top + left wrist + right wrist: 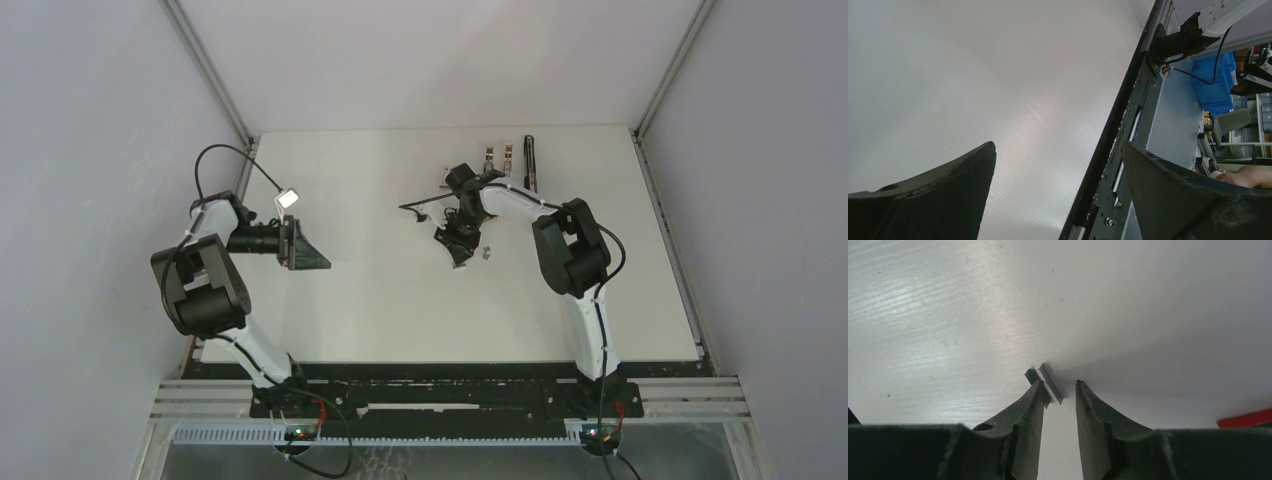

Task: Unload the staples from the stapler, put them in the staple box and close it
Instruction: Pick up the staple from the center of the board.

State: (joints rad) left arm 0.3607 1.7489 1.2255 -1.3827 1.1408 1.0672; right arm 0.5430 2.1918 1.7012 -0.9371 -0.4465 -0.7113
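The staples [1045, 384] showed in the right wrist view as one short silvery-grey strip on the white surface [948, 315]. It sat askew, and its near end touched the tip of one finger [1034, 400] of the right hand [1059, 385]. The two fingers of that hand stood narrowly apart, with bare surface visible in the gap. The strip lay against the outer front of one tip rather than being clamped between the two.

From above, the same strip [484, 252] was a small grey speck just beside the right hand [462, 248], near the middle of the surface [380, 300]. The stapler [530, 163], slim and black, lay well apart from it at the far edge, pointing lengthwise away from the arms. Two small pieces [497, 160] lay just to its left, too small to make out. A thin black cable [420, 207] trailed to the left from the right wrist.

The left hand [1059, 145] hung over the left side of the surface, far from the staples. Its fingers were spread wide and held nothing, and its camera looked along the surface's dark near rail [1118, 125].
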